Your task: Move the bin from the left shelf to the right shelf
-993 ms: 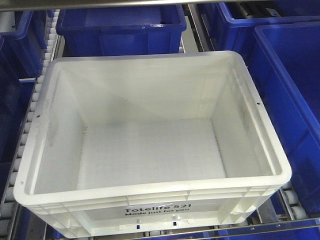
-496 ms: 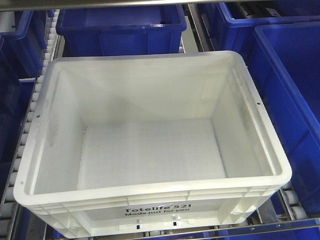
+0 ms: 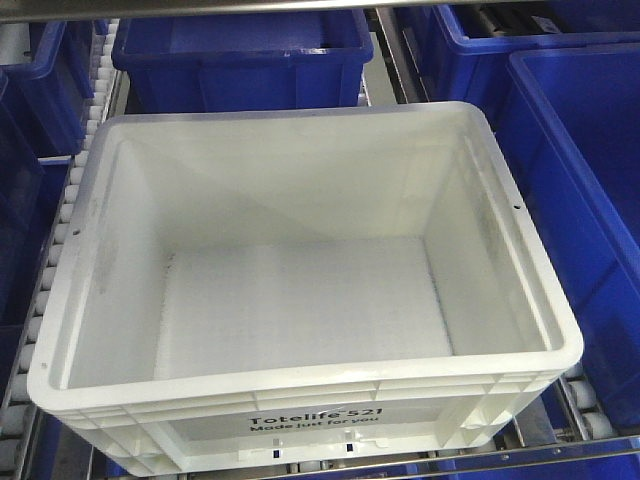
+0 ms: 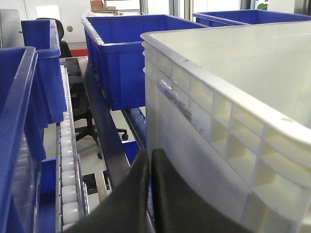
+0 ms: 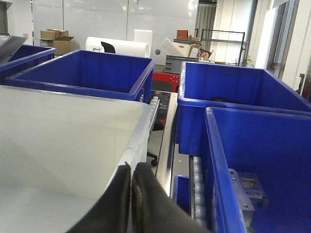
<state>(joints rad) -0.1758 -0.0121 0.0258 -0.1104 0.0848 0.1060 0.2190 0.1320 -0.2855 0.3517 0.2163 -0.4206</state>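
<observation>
Placement of the white bin [image 3: 300, 290] between the two tools is the relation that matters. In the front-facing view the bin fills the centre of the frame, seated on a roller lane [image 3: 62, 230] of the shelf, with blue bins [image 3: 580, 190] beside and behind it; its long axis runs left to right across the frame, its printed front wall at the lower edge. Whether this lane belongs to the left or the right shelf cannot be told from these views.

In the left wrist view the left tool [image 4: 149, 160] is seen at the lower centre, its fingers pressed together with nothing between them, and the bin's ribbed outer wall [image 4: 218, 126] stands just to the right of it. In the right wrist view the right tool [image 5: 132, 172] is likewise clenched on nothing, at the lower centre, close against the bin's rim [image 5: 138, 141], with the bin's interior spreading to the left of the frame. Each tool is thus set at one short end, neither clearly nearer, so a two-sided hold across the long axis is judged the fitting one.
</observation>
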